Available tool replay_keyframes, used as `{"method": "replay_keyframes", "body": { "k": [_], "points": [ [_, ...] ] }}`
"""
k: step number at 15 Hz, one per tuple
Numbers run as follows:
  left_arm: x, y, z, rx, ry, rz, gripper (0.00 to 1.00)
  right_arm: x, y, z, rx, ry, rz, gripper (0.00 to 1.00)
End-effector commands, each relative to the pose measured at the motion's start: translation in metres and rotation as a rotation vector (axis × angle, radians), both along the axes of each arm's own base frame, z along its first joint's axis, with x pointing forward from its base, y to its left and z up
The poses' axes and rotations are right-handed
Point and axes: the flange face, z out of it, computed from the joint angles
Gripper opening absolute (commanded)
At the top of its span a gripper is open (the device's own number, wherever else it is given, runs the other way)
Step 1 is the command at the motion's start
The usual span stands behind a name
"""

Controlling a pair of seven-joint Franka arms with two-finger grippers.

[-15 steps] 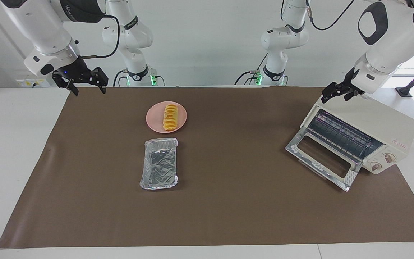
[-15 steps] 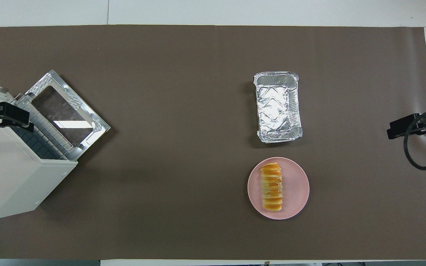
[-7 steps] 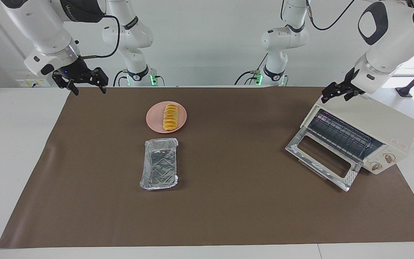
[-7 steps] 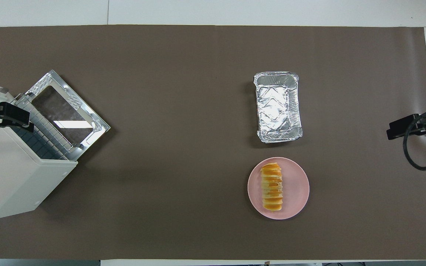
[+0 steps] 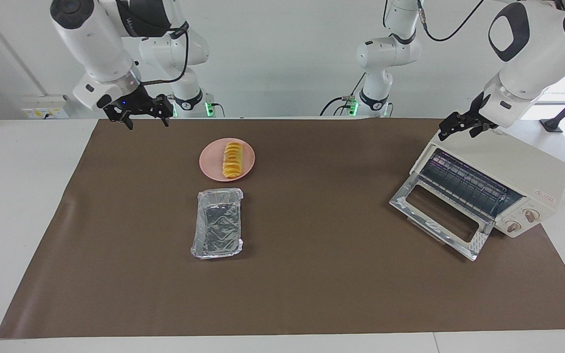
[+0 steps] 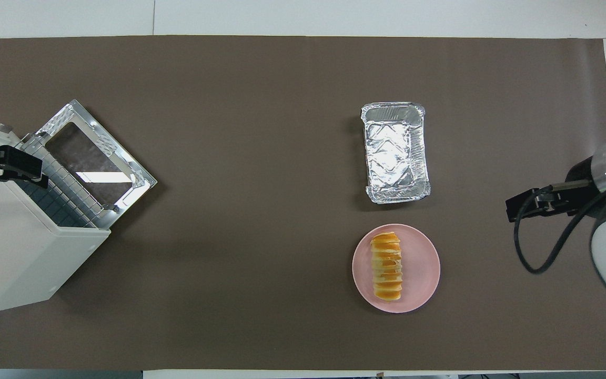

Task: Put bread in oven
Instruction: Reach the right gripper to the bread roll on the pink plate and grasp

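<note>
A wide brown mat [image 5: 312,294] is spread over the table. The oven [image 5: 503,181] is set at the left arm's end, and its glass door [image 5: 439,215] is folded down so the wire rack can be seen. Taking the overhead view as a clock, the oven is found at nine o'clock. A silver foil tray [image 5: 217,223] is placed near the middle, toward two o'clock. Just beside it, nearer to the robots, a pink plate [image 5: 209,164] is set at about four o'clock, and the bread [image 5: 232,159] is laid on it, untouched. The left gripper [image 5: 461,128] is held over the oven's top with its fingers spread. The right gripper [image 5: 140,115] is held up over the mat's edge, fingers spread and empty. The reach for the bread seems to be the step in hand. Next, the right gripper should be lowered over the loaf and closed softly across it.
</note>
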Motion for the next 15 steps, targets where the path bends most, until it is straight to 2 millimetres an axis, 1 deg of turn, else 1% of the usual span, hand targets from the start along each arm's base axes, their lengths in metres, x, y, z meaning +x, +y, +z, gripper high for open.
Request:
{"method": "replay_keyframes", "body": {
  "k": [1, 2, 5, 7, 8, 10, 11, 12, 13, 14, 15],
  "points": [
    [-0.005, 0.002, 0.004, 0.018, -0.019, -0.001, 1.00, -0.041, 0.042, -0.024, -0.015, -0.031, -0.034, 1.00],
    [-0.005, 0.002, 0.003, 0.018, -0.017, -0.001, 1.00, -0.051, 0.054, -0.032, -0.019, -0.038, -0.043, 1.00],
    [-0.005, 0.002, 0.004, 0.018, -0.019, -0.001, 1.00, -0.089, 0.092, -0.063, -0.025, -0.063, -0.035, 1.00],
    [-0.005, 0.002, 0.004, 0.018, -0.019, -0.001, 1.00, -0.112, 0.099, -0.085, -0.010, -0.061, -0.050, 1.00],
    [-0.005, 0.002, 0.004, 0.018, -0.019, -0.001, 1.00, -0.121, 0.098, -0.094, 0.007, -0.061, -0.057, 1.00],
    [-0.005, 0.002, 0.004, 0.019, -0.020, 0.000, 1.00, -0.132, 0.096, -0.112, 0.021, -0.068, -0.063, 1.00],
    [-0.006, 0.001, 0.003, 0.018, -0.016, -0.003, 1.00, -0.136, 0.102, -0.121, 0.023, -0.072, -0.047, 1.00],
    [-0.006, 0.001, 0.003, 0.018, -0.016, -0.002, 1.00, -0.140, 0.112, -0.134, 0.025, -0.078, -0.024, 1.00],
    [-0.006, 0.002, 0.004, 0.018, -0.017, -0.003, 1.00, -0.144, 0.114, -0.151, 0.025, -0.086, -0.036, 1.00],
    [-0.005, 0.002, 0.004, 0.018, -0.019, -0.001, 1.00, -0.149, 0.122, -0.167, 0.024, -0.095, -0.044, 1.00],
    [-0.005, 0.002, 0.004, 0.018, -0.019, -0.001, 1.00, -0.152, 0.135, -0.180, 0.023, -0.097, -0.040, 1.00]
  ]
}}
